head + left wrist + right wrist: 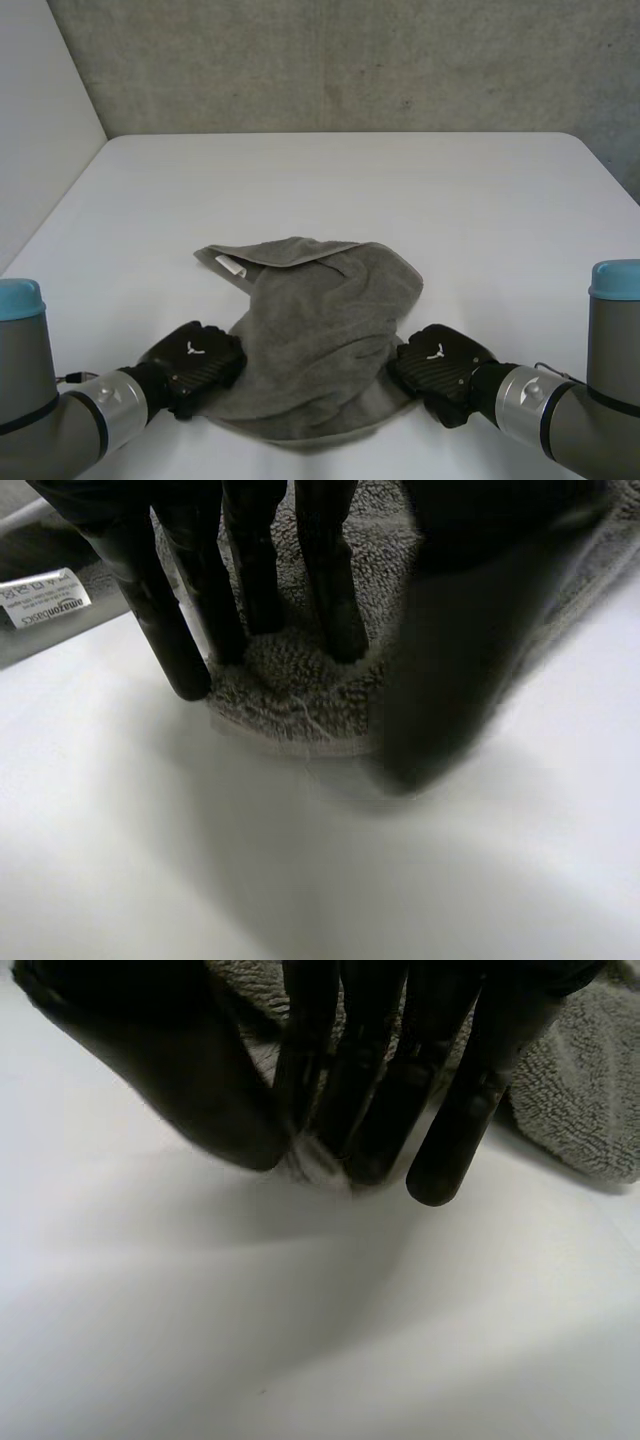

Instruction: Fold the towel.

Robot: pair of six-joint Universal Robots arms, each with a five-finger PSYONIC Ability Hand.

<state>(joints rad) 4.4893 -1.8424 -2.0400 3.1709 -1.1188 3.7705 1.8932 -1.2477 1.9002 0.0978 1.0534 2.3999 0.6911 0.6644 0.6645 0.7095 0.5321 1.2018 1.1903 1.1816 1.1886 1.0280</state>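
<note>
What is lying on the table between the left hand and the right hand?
The grey towel, crumpled, fills the stretch between the left hand and the right hand; the head view shows this.

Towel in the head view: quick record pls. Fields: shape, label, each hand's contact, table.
towel: grey towel, rumpled and partly doubled over, lying between the two hands
label: white label at the towel's far-left corner, facing up
left hand: left hand at the towel's near-left edge; straight fingers rest on the cloth, thumb beside it
right hand: right hand at the near-right edge; thumb and fingers pinch a bit of cloth
table: white table, towel toward its near side
</note>
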